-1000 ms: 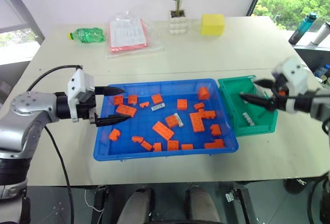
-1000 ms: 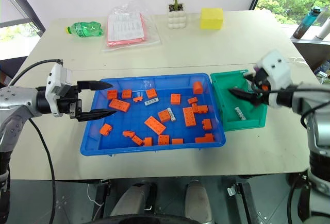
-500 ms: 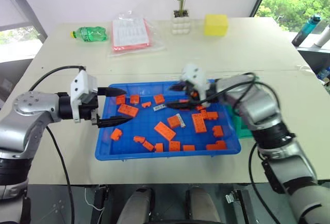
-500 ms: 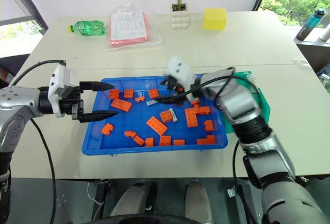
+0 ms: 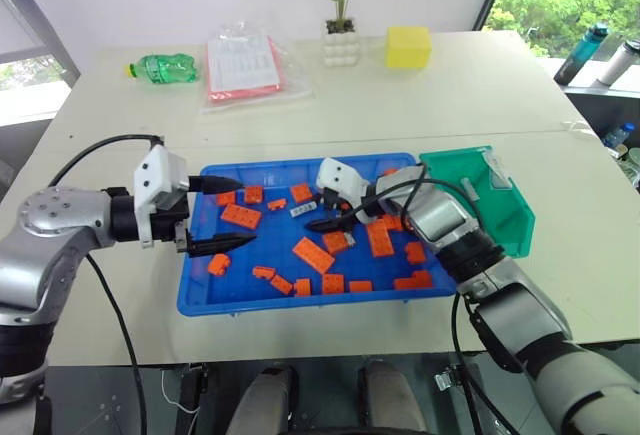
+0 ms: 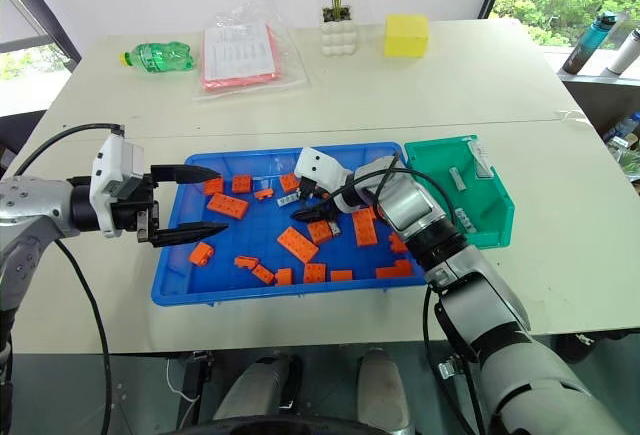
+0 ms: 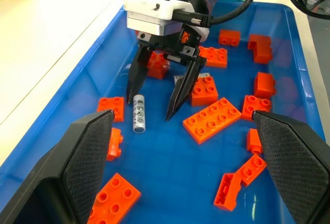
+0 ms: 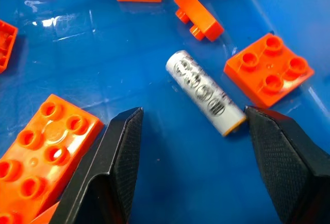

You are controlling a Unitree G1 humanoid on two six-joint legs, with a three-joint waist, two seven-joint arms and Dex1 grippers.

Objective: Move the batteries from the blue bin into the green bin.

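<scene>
Over the blue bin [image 5: 200, 295] in the head views, the right hand [image 5: 322, 212] hangs spread above a battery [image 5: 304, 211]; the left hand [image 5: 232, 214] is spread at the bin's left end. From the left wrist, that battery [image 7: 138, 113] lies between the right hand's tips. From the right wrist, it [image 8: 205, 92] lies untouched beside orange bricks [image 8: 267, 76].

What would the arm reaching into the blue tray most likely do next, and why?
Probably lower a little and close on the battery. The right gripper hangs open just above the floor of the blue tray, and the battery lies loose between its fingers, not yet touched. Orange bricks lie close by, so it should go straight down.
</scene>
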